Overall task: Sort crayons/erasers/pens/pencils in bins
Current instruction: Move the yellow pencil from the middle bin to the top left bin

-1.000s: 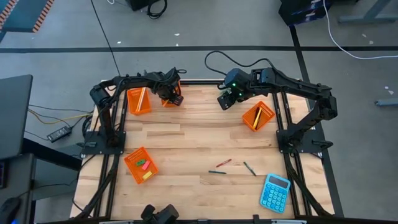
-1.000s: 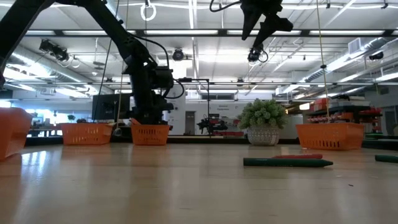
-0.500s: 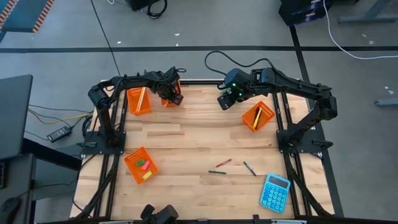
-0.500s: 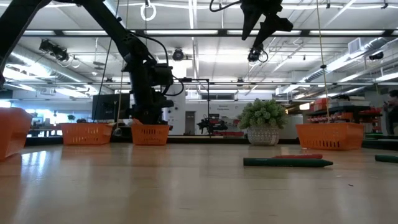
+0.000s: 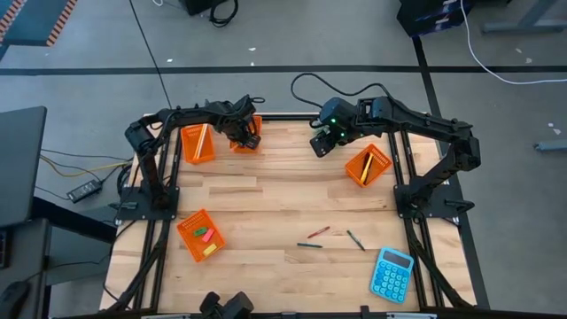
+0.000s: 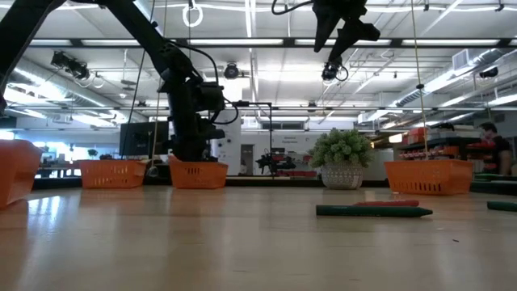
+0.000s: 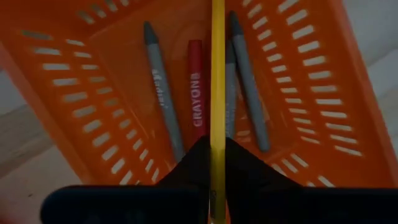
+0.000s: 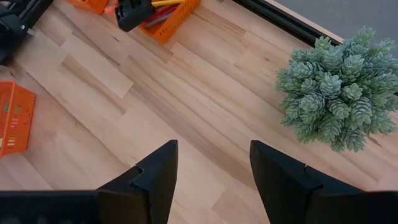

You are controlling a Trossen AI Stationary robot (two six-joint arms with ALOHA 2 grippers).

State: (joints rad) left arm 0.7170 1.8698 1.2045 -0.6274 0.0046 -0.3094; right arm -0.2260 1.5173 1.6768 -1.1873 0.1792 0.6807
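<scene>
Over the bin just right of the far-left one we hold our left gripper, fingers pinched tight on a yellow pencil that stands over grey and red crayons lying inside. Our right gripper hovers wide apart and empty near the potted plant.

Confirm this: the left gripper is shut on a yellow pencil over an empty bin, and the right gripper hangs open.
One thing is wrong: the bin is not empty. The left wrist view shows a red crayon and grey crayons lying in it. The rest holds: the left gripper is shut on the yellow pencil over that bin, and the right gripper hangs open.
</scene>
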